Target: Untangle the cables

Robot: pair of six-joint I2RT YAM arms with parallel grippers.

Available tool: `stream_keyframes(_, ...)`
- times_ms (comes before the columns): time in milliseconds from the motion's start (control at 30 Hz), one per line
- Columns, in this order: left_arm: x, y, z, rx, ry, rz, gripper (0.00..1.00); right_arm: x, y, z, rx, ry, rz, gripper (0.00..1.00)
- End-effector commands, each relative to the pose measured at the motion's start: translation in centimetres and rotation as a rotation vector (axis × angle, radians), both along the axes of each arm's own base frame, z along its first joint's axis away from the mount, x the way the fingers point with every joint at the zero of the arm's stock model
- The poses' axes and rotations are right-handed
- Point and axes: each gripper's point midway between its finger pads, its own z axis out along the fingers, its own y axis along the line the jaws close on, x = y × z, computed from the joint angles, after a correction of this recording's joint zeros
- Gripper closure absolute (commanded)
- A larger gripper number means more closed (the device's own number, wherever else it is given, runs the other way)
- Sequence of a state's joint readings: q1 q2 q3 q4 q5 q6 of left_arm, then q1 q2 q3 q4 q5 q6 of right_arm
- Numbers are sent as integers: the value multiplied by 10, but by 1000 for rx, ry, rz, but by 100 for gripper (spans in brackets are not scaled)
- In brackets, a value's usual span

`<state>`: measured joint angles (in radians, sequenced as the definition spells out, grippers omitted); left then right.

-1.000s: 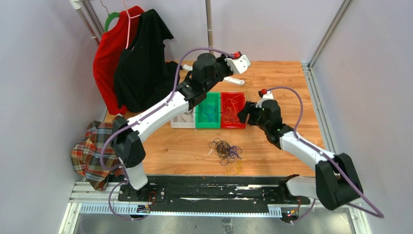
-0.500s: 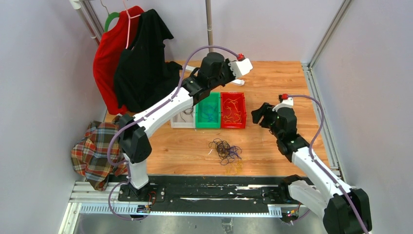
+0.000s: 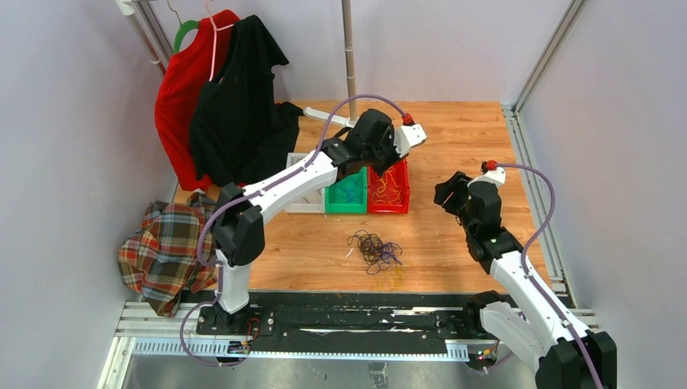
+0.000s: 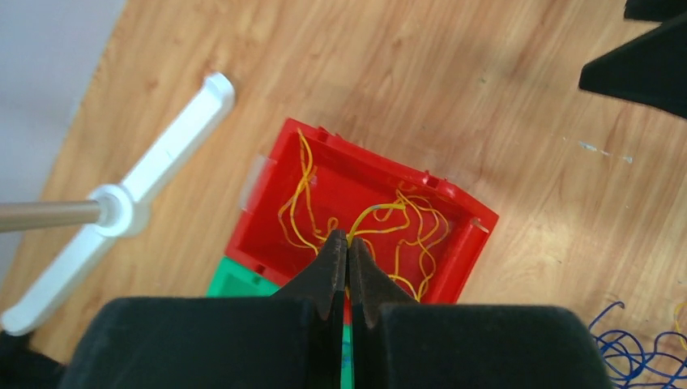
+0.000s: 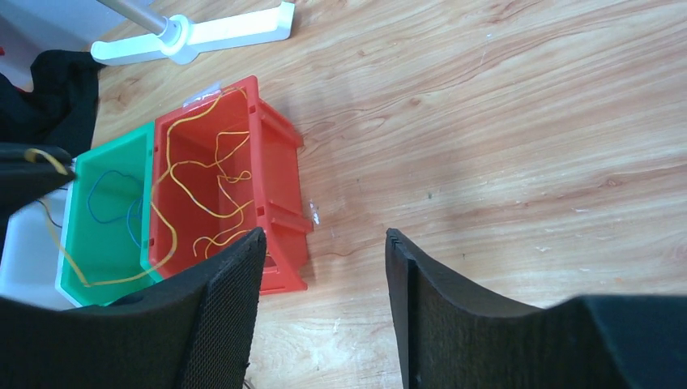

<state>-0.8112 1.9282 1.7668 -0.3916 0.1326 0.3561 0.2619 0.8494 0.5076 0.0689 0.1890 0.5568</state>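
Note:
My left gripper [image 4: 347, 240] hangs over the red bin [image 4: 381, 159] and is shut on a yellow cable [image 4: 381, 210] that runs from its tips down into the bin, where several more yellow cables lie. From the right wrist view this held cable [image 5: 105, 281] loops over the green bin [image 5: 105, 148], which holds blue cables [image 5: 101, 190]. A tangle of black cables [image 3: 374, 250] with some yellow strands lies on the table in front of the bins. My right gripper [image 5: 324, 243] is open over bare wood to the right of the red bin [image 5: 279, 203], nothing between its fingers.
A white bin [image 3: 304, 203] stands left of the green one. A white stand foot [image 5: 202, 34] with its pole [image 3: 350, 49] is behind the bins. Red and black garments [image 3: 219, 89] hang at back left; a plaid cloth [image 3: 158, 251] lies at left.
My left arm came forward, from behind the bins to over the red bin. My right arm drew back to the right, away from the red bin, its jaws a little narrower.

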Motion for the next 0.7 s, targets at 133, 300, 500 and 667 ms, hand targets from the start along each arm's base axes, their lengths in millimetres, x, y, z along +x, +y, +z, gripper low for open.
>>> stream_keyframes(133, 9, -24, -55, -28, 91, 5, 100, 0, -7, -9, 9, 1, -30, 45)
stream_keyframes(300, 39, -23, -83, -14, 74, 44, 100, 4, 2, -5, 27, -40, 17, 46)
stream_keyframes(500, 55, -15, -116, 33, 10, 44, 100, 6, 8, -9, 38, -37, 44, 47)
stream_keyframes(667, 56, -14, -133, 52, -9, 28, 100, 9, 14, -13, 52, -32, 72, 47)
